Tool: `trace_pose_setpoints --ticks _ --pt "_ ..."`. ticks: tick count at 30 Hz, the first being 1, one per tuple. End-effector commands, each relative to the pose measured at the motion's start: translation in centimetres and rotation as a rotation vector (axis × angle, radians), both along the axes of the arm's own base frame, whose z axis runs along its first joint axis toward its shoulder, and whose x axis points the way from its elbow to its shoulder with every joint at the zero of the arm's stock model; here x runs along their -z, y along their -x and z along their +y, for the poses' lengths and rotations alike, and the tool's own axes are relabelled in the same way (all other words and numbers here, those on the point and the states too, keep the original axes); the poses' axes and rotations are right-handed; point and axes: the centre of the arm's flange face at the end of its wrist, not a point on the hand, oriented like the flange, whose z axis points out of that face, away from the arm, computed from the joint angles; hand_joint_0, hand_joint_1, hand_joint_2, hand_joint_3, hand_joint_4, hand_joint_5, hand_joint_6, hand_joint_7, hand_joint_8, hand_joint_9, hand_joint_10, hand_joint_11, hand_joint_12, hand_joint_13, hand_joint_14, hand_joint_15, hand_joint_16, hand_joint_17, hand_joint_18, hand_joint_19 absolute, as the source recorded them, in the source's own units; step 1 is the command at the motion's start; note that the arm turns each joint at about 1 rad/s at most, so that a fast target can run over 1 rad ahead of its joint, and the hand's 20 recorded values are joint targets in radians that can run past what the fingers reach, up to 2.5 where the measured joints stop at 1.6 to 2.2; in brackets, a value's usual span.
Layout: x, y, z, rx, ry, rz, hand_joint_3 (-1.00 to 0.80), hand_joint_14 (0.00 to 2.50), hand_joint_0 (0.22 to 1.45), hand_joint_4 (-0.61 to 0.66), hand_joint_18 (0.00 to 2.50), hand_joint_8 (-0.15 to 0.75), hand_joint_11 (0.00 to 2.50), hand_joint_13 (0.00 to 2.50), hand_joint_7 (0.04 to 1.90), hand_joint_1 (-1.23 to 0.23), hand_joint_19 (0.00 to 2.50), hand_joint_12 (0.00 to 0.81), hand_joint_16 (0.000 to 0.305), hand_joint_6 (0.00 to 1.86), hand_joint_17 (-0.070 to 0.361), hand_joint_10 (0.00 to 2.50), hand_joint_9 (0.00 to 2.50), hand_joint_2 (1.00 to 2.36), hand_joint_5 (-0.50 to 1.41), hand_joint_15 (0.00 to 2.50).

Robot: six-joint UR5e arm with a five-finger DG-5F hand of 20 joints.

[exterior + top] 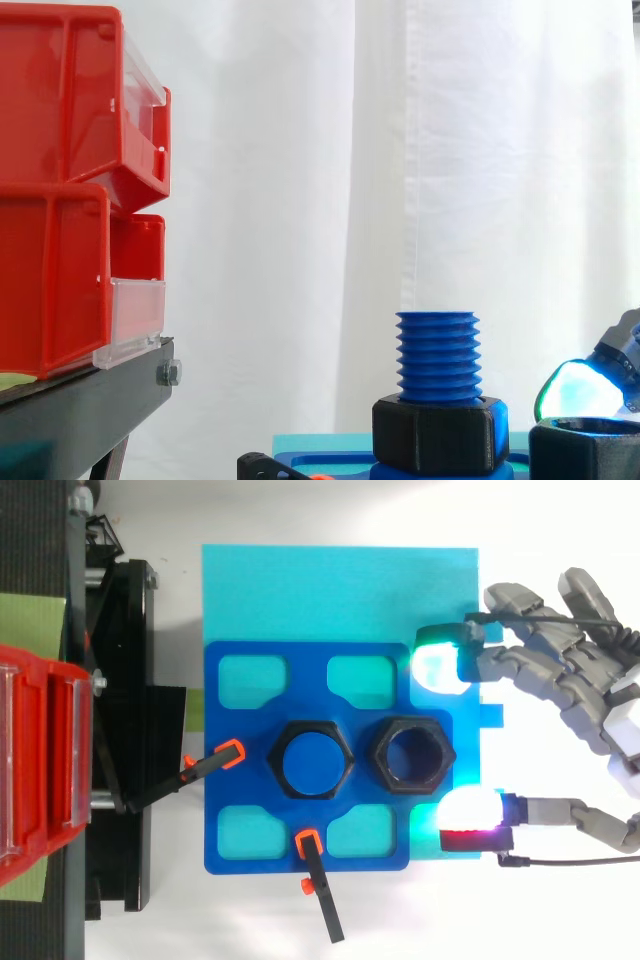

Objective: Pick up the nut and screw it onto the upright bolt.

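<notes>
A blue threaded bolt stands upright on the blue plate, with a black hex nut sitting low around its base. A second black nut lies loose on the plate just right of the bolt, its hole facing up. My hand comes in from the right and is open, its fingers spread. One glowing fingertip is beyond the loose nut and another is on its near side; neither touches it. In the side view a lit fingertip hovers just above that nut.
Stacked red bins sit on a black stand to the left. Two black clamps with orange tips pin the plate's left and front edges. The plate rests on a cyan board.
</notes>
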Motion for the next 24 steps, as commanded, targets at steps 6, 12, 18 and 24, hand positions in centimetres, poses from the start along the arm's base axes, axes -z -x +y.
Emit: trace_pose_setpoints --ticks 6,12,18,24 --pt "0.2 0.3 0.3 0.058 -0.02 -0.01 -0.5 0.0 0.41 0.21 0.0 0.288 0.0 0.04 0.67 -0.67 0.0 0.335 0.042 0.5 0.096 0.0 0.19 1.0 -0.27 0.0" --pt "0.1 0.2 0.5 0.053 -0.016 -0.012 -0.5 0.0 0.4 0.2 0.0 0.282 0.0 0.0 0.69 -0.65 0.0 0.346 0.044 0.5 0.099 0.0 0.13 1.0 -0.28 0.0" --pt "-0.3 -0.3 1.0 0.049 0.014 -0.019 -0.5 0.0 0.34 0.22 0.0 0.307 0.0 0.0 0.7 -0.63 0.0 0.391 0.053 0.5 0.119 0.0 0.08 1.0 -0.29 0.0" --pt "-0.6 -0.5 2.0 0.039 0.052 -0.013 -0.5 0.0 0.32 0.21 0.0 0.302 0.0 0.0 0.71 -0.61 0.0 0.403 0.056 0.5 0.126 0.0 0.01 1.0 -0.3 0.0"
